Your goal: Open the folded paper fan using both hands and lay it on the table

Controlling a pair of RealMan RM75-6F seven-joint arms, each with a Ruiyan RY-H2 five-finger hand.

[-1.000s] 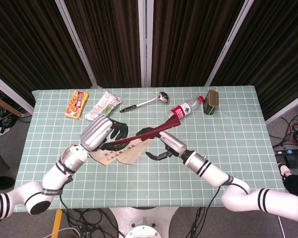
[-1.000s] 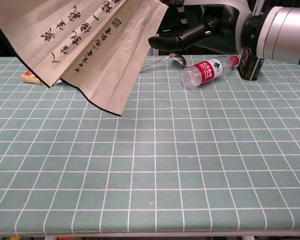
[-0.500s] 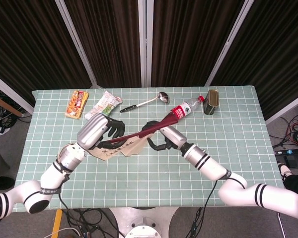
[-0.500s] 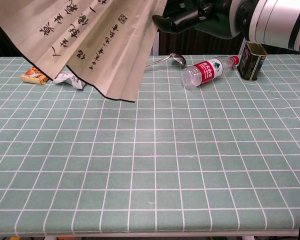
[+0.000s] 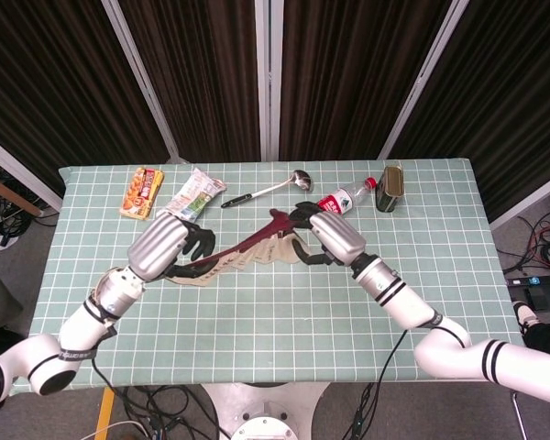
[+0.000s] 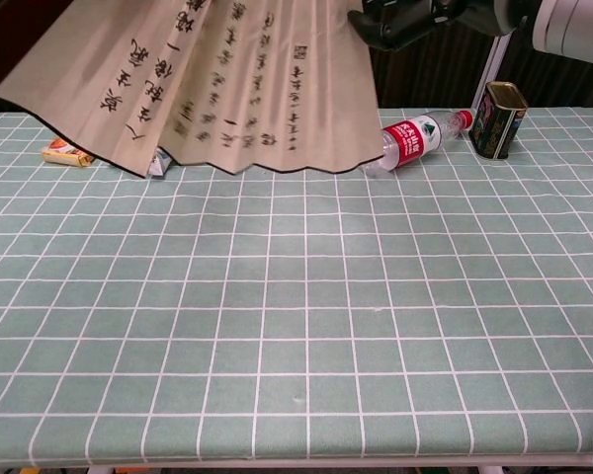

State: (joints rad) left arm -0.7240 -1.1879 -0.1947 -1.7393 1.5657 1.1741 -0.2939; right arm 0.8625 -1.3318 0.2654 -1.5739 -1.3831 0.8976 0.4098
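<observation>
the fan (image 5: 243, 254) is held in the air above the table (image 5: 284, 312), between the two hands, and it is partly open. in the head view its dark red ribs run from the lower left up to the right, and the beige paper hangs under them. in the chest view the paper (image 6: 227, 89) spreads wide across the upper left of the picture – it shows columns of black writing and a dark line along its lower edge, and it hides a part of the far table.

the left hand (image 5: 170, 247) grips the left end of the fan; its dark fingers (image 5: 202, 246) are curled around the ribs. the right hand (image 5: 323, 236) grips the right end, with the fingers closed near the place where the ribs come together. in the chest view the dark fingers of the right hand (image 6: 405, 20) and part of its arm show at the top edge, the fingers just beside the upper right corner of the paper.

on the far side of the table lies a bottle (image 5: 344, 199) with a red label, on its side, just behind the right hand. a dark can (image 5: 390, 189) stands near the cap of the bottle. a spoon (image 5: 268, 190) lies near the middle of the far edge. to the left are two snack packs – an orange one (image 5: 142, 192) and a white and green one (image 5: 193, 193).
</observation>
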